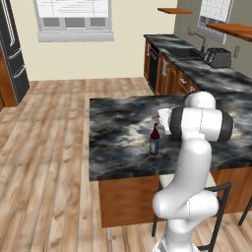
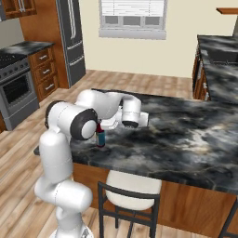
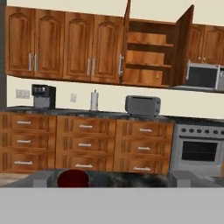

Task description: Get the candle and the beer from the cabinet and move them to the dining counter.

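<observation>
The beer (image 1: 154,140) stands upright on the dining counter (image 1: 118,152), near its front edge; in the right base view the beer (image 2: 100,137) is almost wholly in sight, just right of my elbow. My gripper (image 1: 162,124) hovers just above and beside the bottle, open with nothing held. In the hand view the bottle's dark red top (image 3: 73,178) sits low between the widely spread fingertips (image 3: 41,177). Across the room the cabinet (image 3: 148,52) has both doors open. A tiny pale thing on its lower shelf looks like the candle (image 3: 157,78).
A stool (image 2: 132,195) stands at the island's near side by my base. The sink counter with a toaster (image 1: 216,57) runs behind the island. A fridge (image 1: 12,54) and stove (image 2: 16,88) line the left. Under the cabinet stand a toaster (image 3: 142,105) and coffee maker (image 3: 43,96).
</observation>
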### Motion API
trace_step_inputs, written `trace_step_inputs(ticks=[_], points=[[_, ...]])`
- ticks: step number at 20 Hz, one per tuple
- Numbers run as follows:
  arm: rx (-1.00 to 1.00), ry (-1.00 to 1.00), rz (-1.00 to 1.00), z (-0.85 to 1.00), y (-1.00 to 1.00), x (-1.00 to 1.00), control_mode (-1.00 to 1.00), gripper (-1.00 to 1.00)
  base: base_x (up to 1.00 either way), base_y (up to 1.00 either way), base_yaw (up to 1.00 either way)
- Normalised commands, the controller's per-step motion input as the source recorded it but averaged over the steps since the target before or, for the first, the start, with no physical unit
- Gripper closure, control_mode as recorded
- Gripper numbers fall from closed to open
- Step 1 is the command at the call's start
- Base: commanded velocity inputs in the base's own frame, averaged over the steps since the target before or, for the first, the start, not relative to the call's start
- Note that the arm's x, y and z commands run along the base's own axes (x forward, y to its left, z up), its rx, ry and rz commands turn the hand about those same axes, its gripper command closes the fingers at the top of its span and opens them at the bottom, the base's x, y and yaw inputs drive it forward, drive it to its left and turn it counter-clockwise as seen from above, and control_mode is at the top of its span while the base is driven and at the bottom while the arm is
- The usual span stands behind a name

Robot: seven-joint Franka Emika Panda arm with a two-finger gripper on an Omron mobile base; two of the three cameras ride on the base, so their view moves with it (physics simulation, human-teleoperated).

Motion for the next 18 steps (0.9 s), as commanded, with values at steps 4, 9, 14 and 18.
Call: trace_step_inputs(ticks=[4,9,14,18], points=[[0.00,0.00,-0.01,0.54,0.00,-0.11,-1.00,-1.00,0.00,0.00,0.00],[0.00,0.00,-0.05,0.60,0.00,-0.38,-1.00,-1.00,0.00,0.00,0.00],[-0.01,0.00,-0.11,0.54,0.00,-0.69,-1.00,-1.00,0.00,0.00,0.00],[-0.03,0.00,-0.29,0.36,0.00,-0.47,-1.00,-1.00,0.00,0.00,0.00]])
